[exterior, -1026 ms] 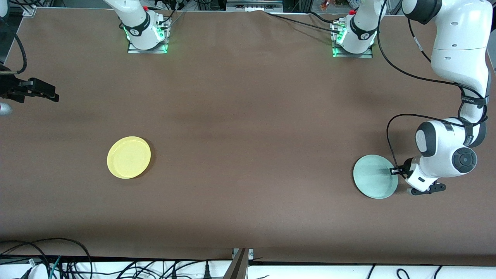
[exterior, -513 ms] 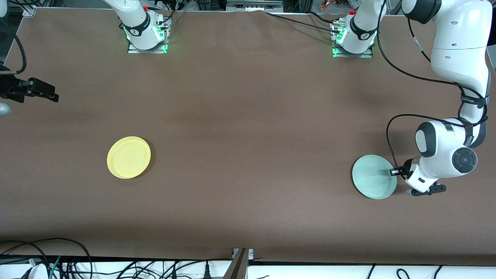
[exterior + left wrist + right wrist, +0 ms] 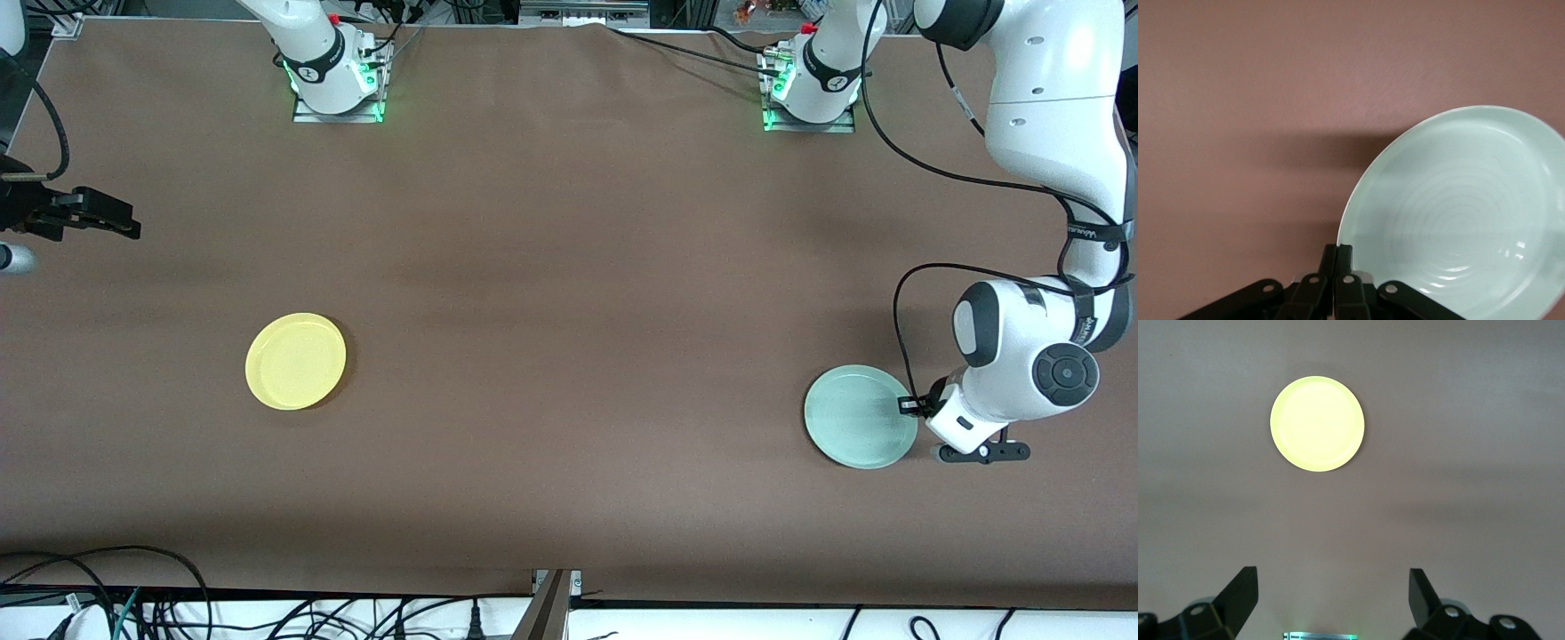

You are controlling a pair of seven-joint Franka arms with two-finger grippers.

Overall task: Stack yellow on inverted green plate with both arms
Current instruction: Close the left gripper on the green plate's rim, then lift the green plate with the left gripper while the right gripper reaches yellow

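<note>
**Left tool pinches the green plate's rim, flip not yet made**

The left tool (image 3: 1335,283) has its fingers pressed together on the rim of the green plate (image 3: 859,418), pinching the edge that faces the left arm's end of the worktop (image 3: 569,267). From the left wrist view the plate looks tipped up a little off the brown surface, hollow side showing, with a shadow lying under it. So it is right way up, and the turning-over is the step in hand.

The yellow plate (image 3: 295,360) lies flat on the worktop, well apart from the green plate, toward the right arm's end and about as near to the front camera as the green plate. Nothing touches it.

The right tool (image 3: 1331,600) waits in the air with its fingers spread wide and empty, well apart from the green plate, out at the right arm's edge of the worktop; its wrist view looks down on the yellow plate from a distance.

As I judge it, the next move calls for the left arm to lift the pinched rim and roll the wrist until the green plate lands face down. A thin rim could slip in that pinch. Only then should the right arm fetch the yellow plate.
</note>
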